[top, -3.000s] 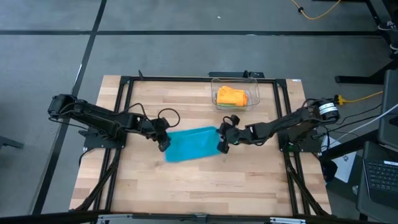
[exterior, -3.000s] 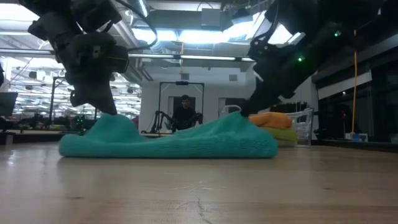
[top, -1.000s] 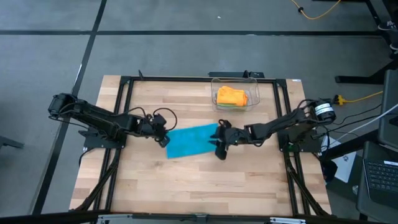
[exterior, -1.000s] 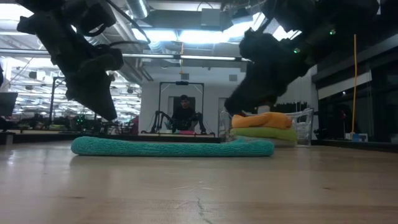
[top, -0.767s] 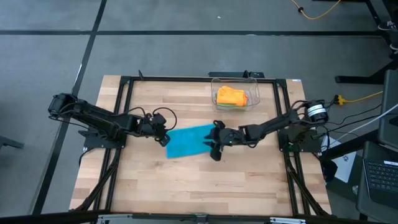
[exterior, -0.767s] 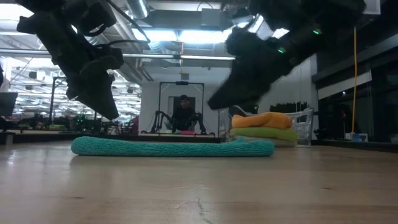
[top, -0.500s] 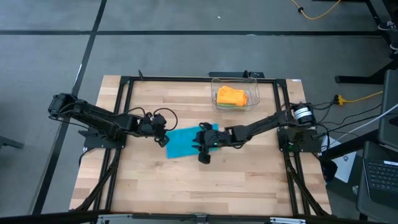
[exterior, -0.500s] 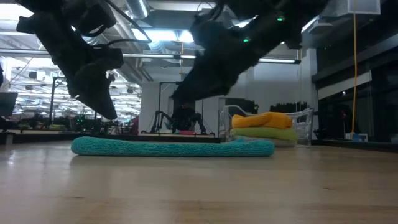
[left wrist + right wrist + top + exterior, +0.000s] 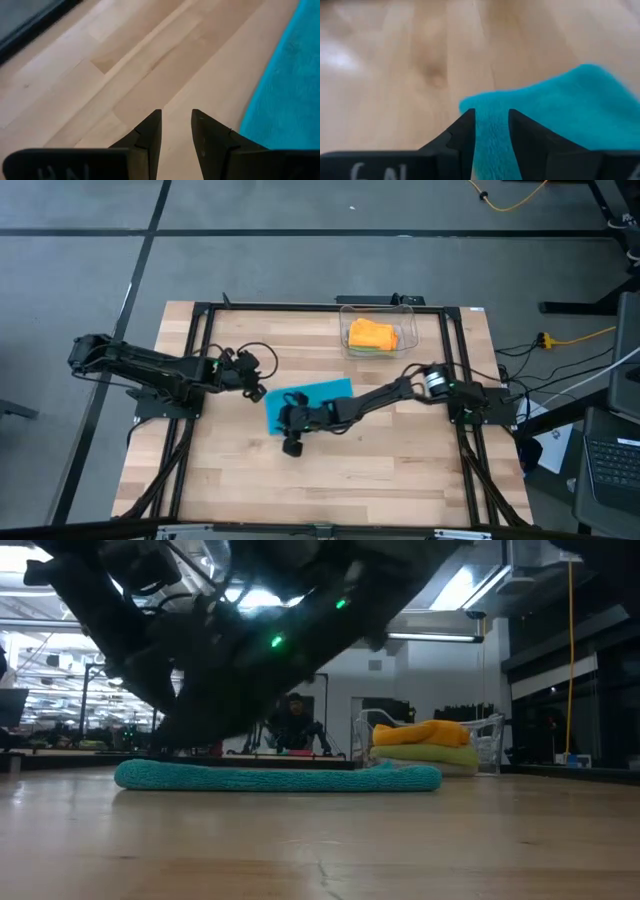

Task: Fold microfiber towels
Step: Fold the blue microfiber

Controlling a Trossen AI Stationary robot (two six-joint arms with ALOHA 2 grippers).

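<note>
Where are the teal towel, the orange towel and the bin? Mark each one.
teal towel (image 9: 322,394): high view, on its bare part near the far edge.
orange towel (image 9: 370,334): high view, middle of its top.
bin (image 9: 410,321): high view, its right rim.

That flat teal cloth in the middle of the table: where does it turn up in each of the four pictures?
High view: teal towel at table centre, under the right arm.
Low view: long flat strip on the wood.
Left wrist view: fills one edge.
Right wrist view: corner beyond the fingers.
Shared landmark: clear bin, beside the towel in the high and low views.
</note>
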